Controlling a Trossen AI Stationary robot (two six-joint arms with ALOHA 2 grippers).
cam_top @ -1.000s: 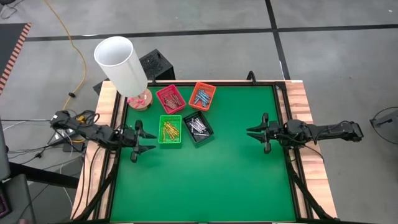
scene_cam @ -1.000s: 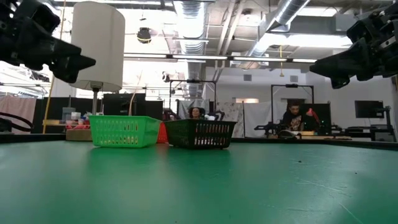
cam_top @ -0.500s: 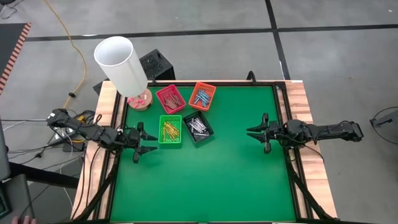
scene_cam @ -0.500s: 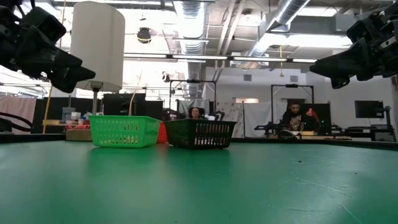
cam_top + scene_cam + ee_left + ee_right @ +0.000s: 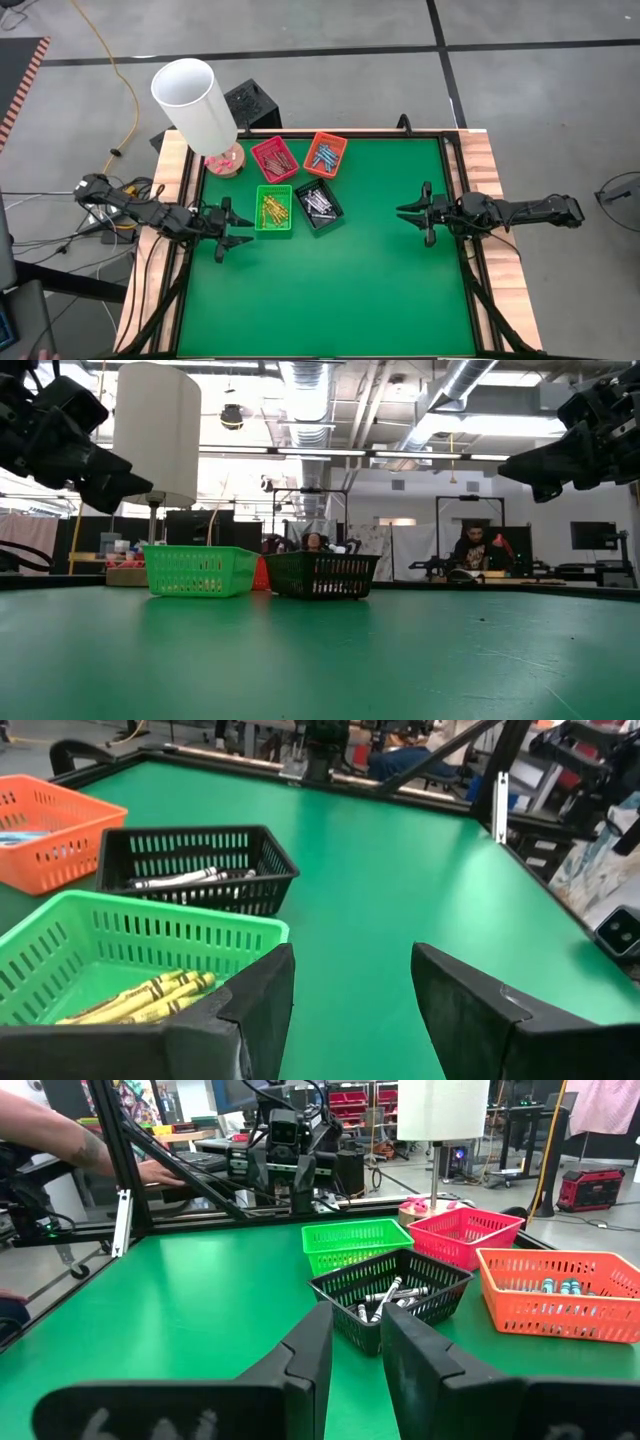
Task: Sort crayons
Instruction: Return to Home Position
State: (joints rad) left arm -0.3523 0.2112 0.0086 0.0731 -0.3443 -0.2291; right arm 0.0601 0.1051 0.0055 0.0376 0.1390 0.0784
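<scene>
Fingers (image 5: 262, 1005) of the left gripper (image 5: 350, 990) stand about half open with nothing between them, seen from the left wrist over the green table (image 5: 400, 870). Just past them sits the green tray (image 5: 100, 935) holding yellow crayons (image 5: 150, 995). Behind it is the black tray (image 5: 130, 845) with grey-white crayons (image 5: 180, 878), and beside that the orange tray (image 5: 50, 830). From the right wrist, the right gripper (image 5: 355, 1345) has its fingers (image 5: 310, 1355) parted by a narrow gap, empty, facing the black tray. The green tray, the red tray (image 5: 460, 1230) and the orange tray stand around it. Blue crayons (image 5: 560, 1287) lie in the orange one, and a person's arm (image 5: 50, 1125) reaches over a bench beyond the table. From above, the four trays cluster toward the far edge on the left arm's half, with red-brown crayons (image 5: 275, 160) in the red tray and a white cylinder (image 5: 190, 95) next to them. The left gripper hovers just beside the green tray, and the right gripper is well apart near the opposite edge. At table height both grippers hang above the surface, touching nothing.
</scene>
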